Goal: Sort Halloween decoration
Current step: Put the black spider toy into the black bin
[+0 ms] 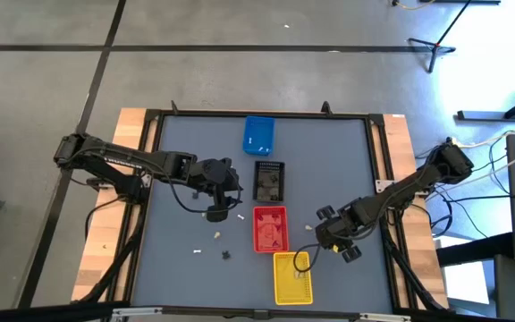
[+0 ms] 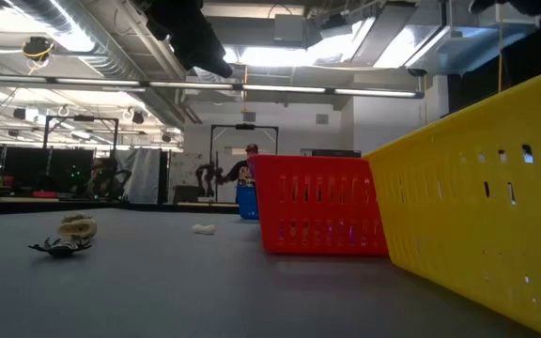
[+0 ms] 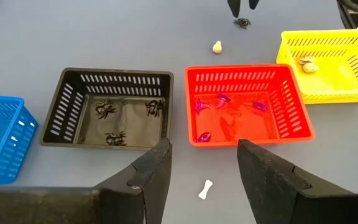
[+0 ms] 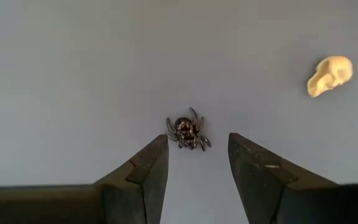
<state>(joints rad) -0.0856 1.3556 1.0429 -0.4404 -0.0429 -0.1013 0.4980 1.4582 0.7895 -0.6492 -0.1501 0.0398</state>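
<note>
Right gripper (image 4: 197, 144) hangs released and empty over a black spider (image 4: 187, 131), at about 4 o'clock on the bench (image 1: 347, 161), with a cream skull (image 4: 330, 76) near it. Left gripper (image 3: 204, 152), also spread and empty, hovers above a white bone (image 3: 206, 188) near centre. Sorting looks partly done: spiders lie in the black tray (image 3: 67, 106), purple pieces in the red tray (image 3: 247, 73), and probably skulls in the yellow tray (image 3: 328, 94). A few loose bits (image 1: 215, 235) wait around 7 o'clock.
</note>
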